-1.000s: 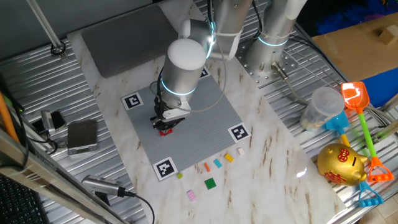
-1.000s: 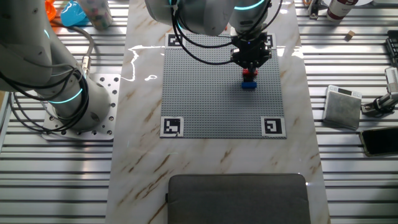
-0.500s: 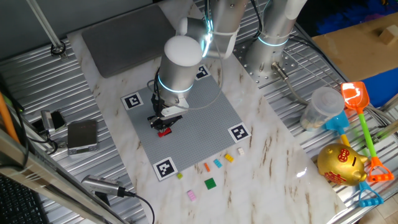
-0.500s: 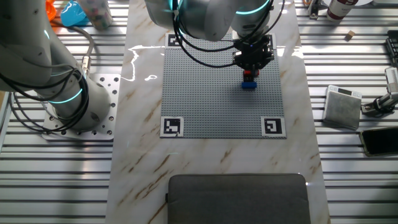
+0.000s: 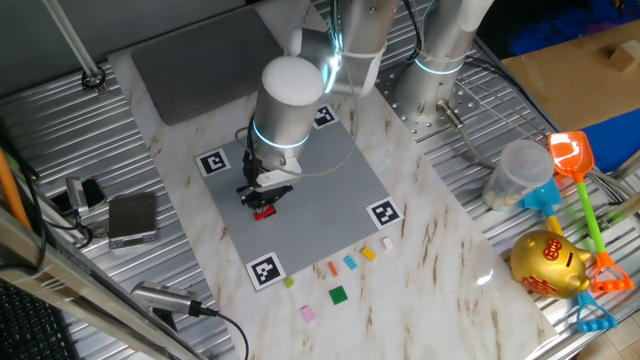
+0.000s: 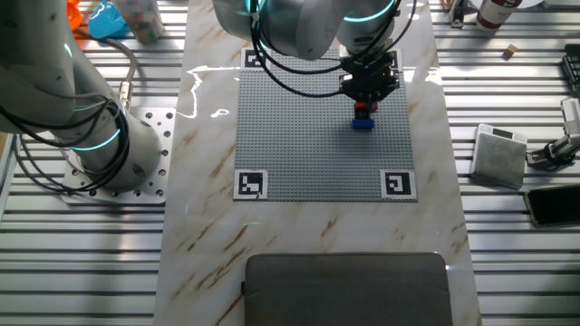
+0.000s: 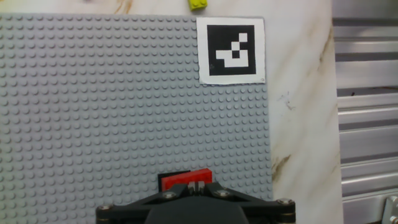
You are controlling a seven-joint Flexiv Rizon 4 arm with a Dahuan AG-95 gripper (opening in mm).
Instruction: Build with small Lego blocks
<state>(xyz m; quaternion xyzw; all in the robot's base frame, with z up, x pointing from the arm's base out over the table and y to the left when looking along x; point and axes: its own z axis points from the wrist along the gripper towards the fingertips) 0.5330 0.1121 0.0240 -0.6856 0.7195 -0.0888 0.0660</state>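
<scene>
Seven loose Lego blocks (image 5: 339,294), perhaps three stacked (image 6: 363,117), one baseplate (image 5: 320,205)

- Matt grey studded plastic baseplate (image 7: 124,106) lies on a glossy, brown-veined marble-look tabletop (image 6: 204,235).
- Smooth red plastic brick (image 7: 185,179) sits on it.
- Ribbed bare metal bench (image 6: 82,263) surrounds.
- Shiny gold piggy bank (image 5: 548,264) gleams nearby.

The arm (image 5: 292,95) was built of rounded white and silver-grey segments with glowing cyan rings at the joints. Black cables looped beside it, and the black gripper (image 7: 196,200) showed small screws along its edge.
</scene>
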